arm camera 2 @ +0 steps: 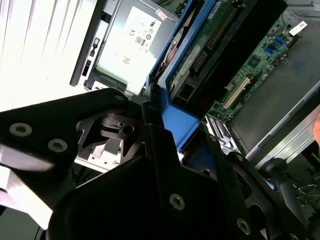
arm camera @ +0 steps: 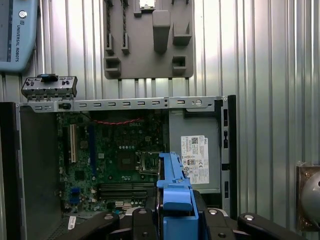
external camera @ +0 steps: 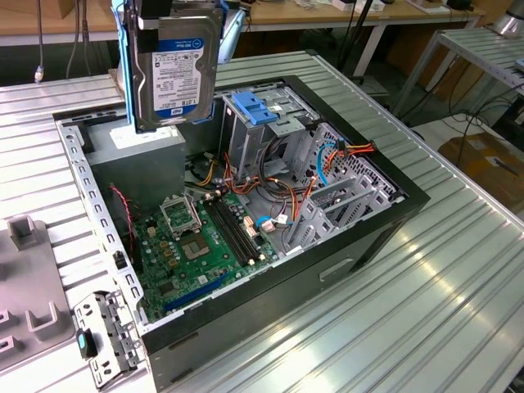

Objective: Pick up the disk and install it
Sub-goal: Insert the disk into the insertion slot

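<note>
Exterior view had the disk (external camera: pixel 176 70) lifted clear, hanging upright over the grey box (external camera: pixel 139 155) at one corner of the open computer case (external camera: pixel 327 270). The gripper (arm camera: pixel 175 217) was clamped on its blue rails, so I'd call pickup done, install not yet.

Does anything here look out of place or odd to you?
Nothing looks broken or spilled. The oddest sight is the disk, hanging upright in the tool above the open computer case instead of sitting inside it. A small metal bracket also lies by itself on the table beside the case.
</note>
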You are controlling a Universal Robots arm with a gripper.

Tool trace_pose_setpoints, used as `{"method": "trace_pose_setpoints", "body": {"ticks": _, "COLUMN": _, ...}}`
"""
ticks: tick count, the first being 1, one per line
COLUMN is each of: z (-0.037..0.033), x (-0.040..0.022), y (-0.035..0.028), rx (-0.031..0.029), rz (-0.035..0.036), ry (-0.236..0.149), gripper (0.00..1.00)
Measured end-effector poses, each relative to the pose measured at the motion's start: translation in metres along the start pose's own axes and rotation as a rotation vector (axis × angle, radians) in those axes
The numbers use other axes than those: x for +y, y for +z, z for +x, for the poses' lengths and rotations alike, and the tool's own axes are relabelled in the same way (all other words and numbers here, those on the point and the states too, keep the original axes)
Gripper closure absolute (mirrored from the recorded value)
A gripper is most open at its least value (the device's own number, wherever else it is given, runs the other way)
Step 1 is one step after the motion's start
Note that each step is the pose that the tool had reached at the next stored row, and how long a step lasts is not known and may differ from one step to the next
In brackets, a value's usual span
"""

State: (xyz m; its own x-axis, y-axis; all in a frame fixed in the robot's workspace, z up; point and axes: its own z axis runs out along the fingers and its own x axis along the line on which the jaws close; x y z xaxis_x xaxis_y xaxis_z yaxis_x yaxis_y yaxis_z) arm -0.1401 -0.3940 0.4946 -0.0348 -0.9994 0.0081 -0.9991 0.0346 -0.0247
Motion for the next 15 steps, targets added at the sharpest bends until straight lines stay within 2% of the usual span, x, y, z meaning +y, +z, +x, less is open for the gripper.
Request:
{"method": "trace_pose_setpoints", "body": {"ticks": 6, "z": 0.0007, "x": -0.0002, "y": 0.0000, "rx": 0.0001, "rz": -0.0001, "ry": 0.000, "gripper": 0.63}}
{"method": "trace_pose_setpoints", "body": {"ticks": 15, "z": 0.0094, "x": -0.0004, "y": 0.0001, "rx": 0.0000, "rz": 0.0000, "ry": 0.000, "gripper": 0.63}}
